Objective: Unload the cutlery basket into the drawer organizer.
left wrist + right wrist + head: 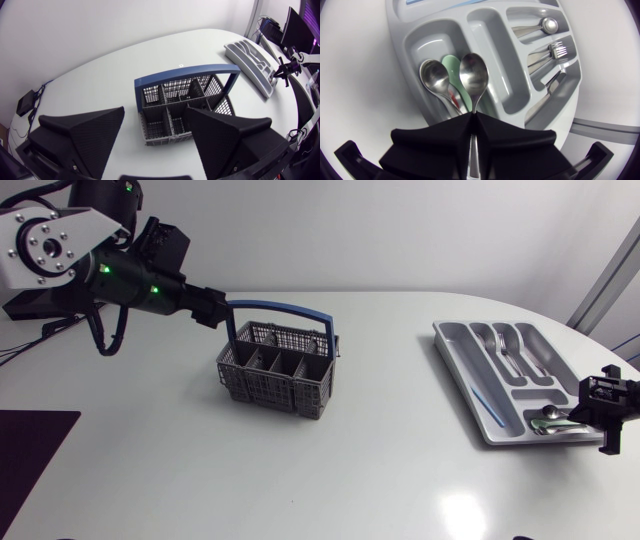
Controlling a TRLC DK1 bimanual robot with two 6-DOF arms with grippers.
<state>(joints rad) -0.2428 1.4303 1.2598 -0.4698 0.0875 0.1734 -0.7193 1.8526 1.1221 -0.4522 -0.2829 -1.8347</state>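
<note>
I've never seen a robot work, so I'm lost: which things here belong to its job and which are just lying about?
Job: cutlery basket; drawer organizer; spoon held in the right gripper; other spoons and forks in the organizer; left gripper, open over the basket.
Lying about: a dark patch at the table edge; cannot tell what.

Bright, even light from overhead. Glare patch on white table [462, 515]. Soft faint shadow beside basket [277, 370]. Middle spoon [474, 75] bowl mirrors the light.

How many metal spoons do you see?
3. The held spoon, in the right gripper, is over the end compartment; the second spoon lies beside it; the third spoon lies in a long compartment. More may be hidden.
</note>
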